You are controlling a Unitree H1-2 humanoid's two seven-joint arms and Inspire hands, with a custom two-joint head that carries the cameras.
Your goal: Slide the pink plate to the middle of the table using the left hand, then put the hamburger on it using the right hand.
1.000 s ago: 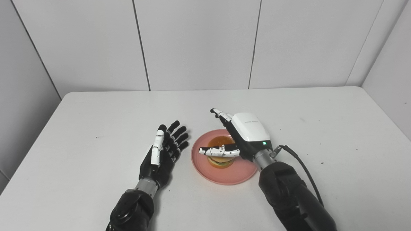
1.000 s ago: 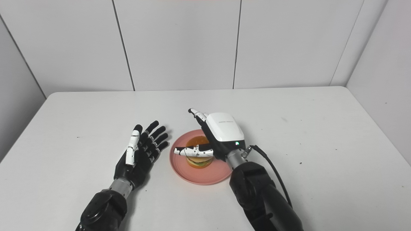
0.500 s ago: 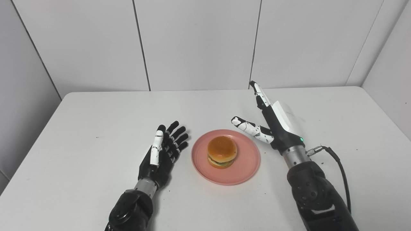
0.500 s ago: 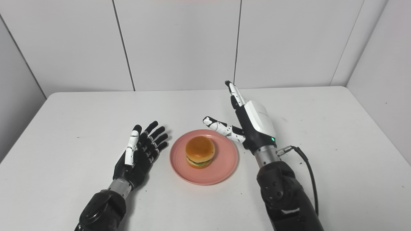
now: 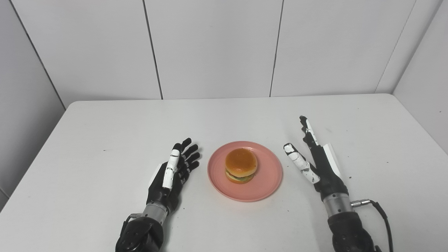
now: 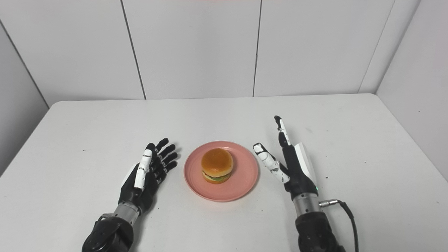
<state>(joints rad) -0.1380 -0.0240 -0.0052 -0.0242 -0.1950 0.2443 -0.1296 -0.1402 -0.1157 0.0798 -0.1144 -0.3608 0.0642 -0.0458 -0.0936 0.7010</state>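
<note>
The pink plate [image 5: 264, 175] lies near the middle of the white table [image 5: 105, 122]. The hamburger [image 5: 240, 165] sits upright on the plate, a little left of its centre. My left hand [image 5: 173, 173] rests open on the table just left of the plate, palm turned toward it, apart from the rim. My right hand [image 5: 316, 162] is open and empty just right of the plate, fingers stretched away from me, thumb toward the plate, not touching it. Both hands show the same way in the right eye view, left hand [image 6: 147, 173] and right hand [image 6: 292, 164].
White wall panels [image 5: 210, 45] stand behind the table's far edge. A black cable [image 5: 379, 210] runs from my right wrist. Small dark specks dot the table on the right side.
My right hand let go of the hamburger on the plate, opened, rose and drew back to the right, then came down beside the plate. My left hand pulled back slightly.
</note>
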